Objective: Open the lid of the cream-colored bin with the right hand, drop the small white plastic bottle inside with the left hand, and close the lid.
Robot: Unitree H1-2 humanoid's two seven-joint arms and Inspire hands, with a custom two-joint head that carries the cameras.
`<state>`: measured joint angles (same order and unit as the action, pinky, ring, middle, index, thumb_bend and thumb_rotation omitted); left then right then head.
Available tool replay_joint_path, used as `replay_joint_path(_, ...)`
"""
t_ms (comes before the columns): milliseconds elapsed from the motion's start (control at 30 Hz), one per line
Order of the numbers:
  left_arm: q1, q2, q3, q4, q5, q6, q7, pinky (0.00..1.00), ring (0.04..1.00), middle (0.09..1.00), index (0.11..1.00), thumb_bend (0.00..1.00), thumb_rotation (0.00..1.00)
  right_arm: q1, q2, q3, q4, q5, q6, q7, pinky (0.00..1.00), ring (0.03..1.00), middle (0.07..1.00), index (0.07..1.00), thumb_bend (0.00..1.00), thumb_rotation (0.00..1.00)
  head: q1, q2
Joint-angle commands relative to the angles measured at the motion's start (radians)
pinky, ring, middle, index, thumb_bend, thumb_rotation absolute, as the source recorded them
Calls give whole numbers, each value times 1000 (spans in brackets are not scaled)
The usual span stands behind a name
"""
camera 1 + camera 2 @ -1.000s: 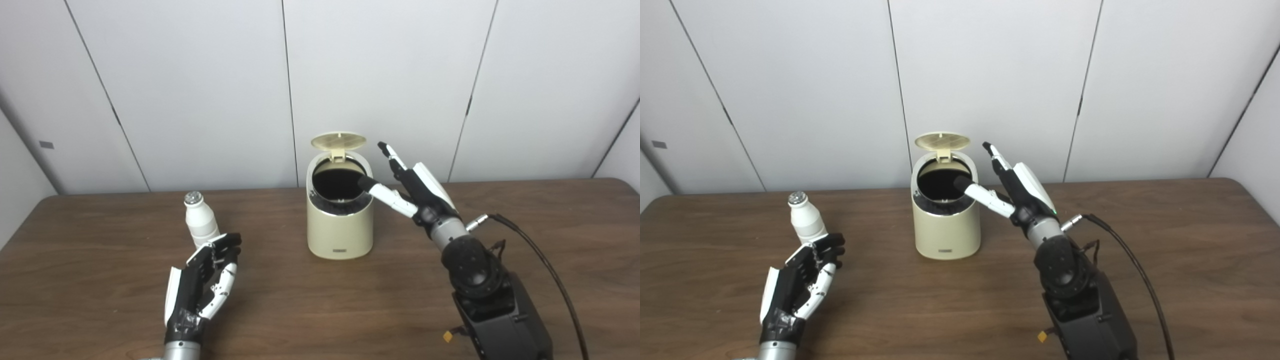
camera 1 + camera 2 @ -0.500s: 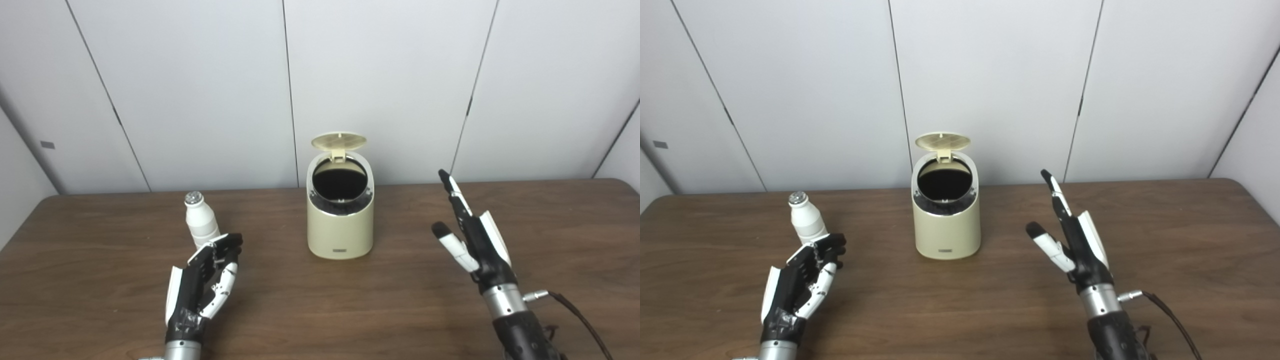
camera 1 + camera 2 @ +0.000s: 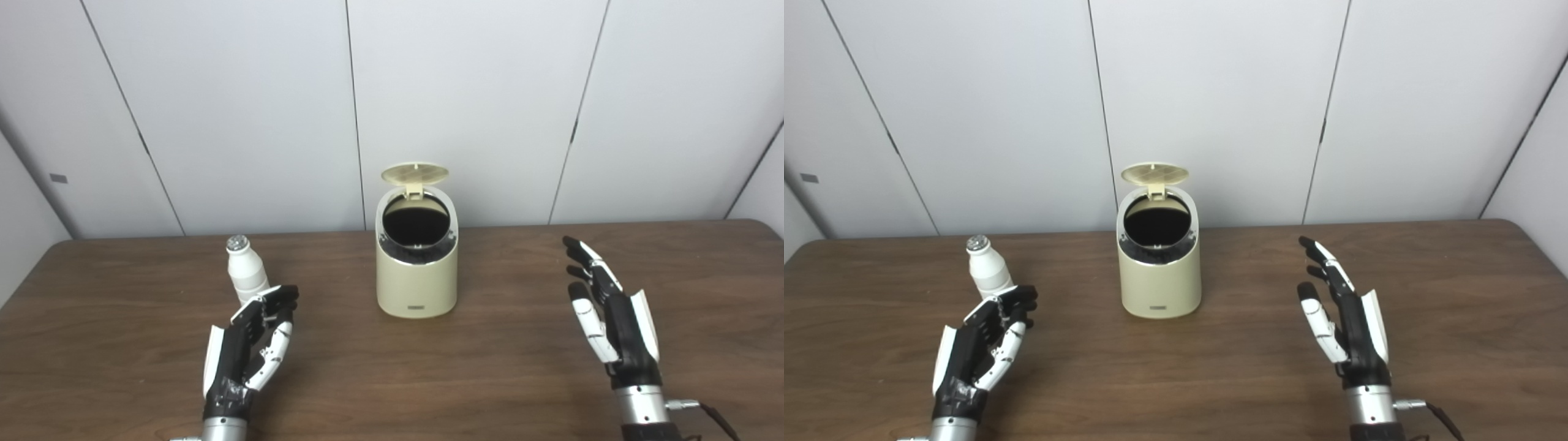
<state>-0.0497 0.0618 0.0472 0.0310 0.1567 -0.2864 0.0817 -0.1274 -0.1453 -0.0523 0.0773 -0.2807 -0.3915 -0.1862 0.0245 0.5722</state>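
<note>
Left robot hand point(image 3: 248, 349) rests low over the bench point(image 3: 392, 380) at about 7 o'clock from the cream bin point(image 3: 417, 269), palm turned inward, its fingers loosely curled but apart and holding nothing; their dark tips sit just in front of the small white bottle point(image 3: 245, 275), near it, though whether they touch it cannot be told. That bottle stands upright at roughly 9 o'clock of the bin, well apart from it, with a silvery cap on top. By its look it is light, stiff plastic with a smooth, likely slippery wall, and it would tip easily if nudged high up; the sensible hold is around the wide lower body, thumb on one side and fingers on the other, below the shoulder. Farther out, the bin stands at the bench's middle with its lid point(image 3: 414, 173) tipped up at the 12 o'clock edge and its dark mouth exposed, so the opening step looks done. The right robot hand point(image 3: 612, 318) hovers at about 4 o'clock of the bin, well clear, fingers spread and empty. Compared with a second ago, that right robot hand has pulled back from the bin's rim, where its thumb reached over the opening, and dropped toward the bench; the left robot hand, bottle and lid have not shifted.
</note>
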Motion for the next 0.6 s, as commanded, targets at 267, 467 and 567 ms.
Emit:
replay_joint_path(267, 12, 42, -4, -56, -2, -81, -20, 572, 685, 699, 663, 796, 564, 7, 34, -11, 36, 18, -43, -43, 794, 871, 879, 852, 290, 935, 17, -17)
replay_joint_path(467, 122, 59, 23, -193, 4, -61, -19, 568, 662, 691, 685, 718, 445, 7, 26, -16, 41, 39, -43, -38, 778, 866, 883, 852, 287, 949, 56, -19)
replay_joint_path(567, 173, 61, 38, -224, -12, -63, -17, 569, 660, 694, 691, 701, 382, 1, 19, -20, 55, 42, -52, -41, 772, 864, 879, 845, 288, 956, 76, -22)
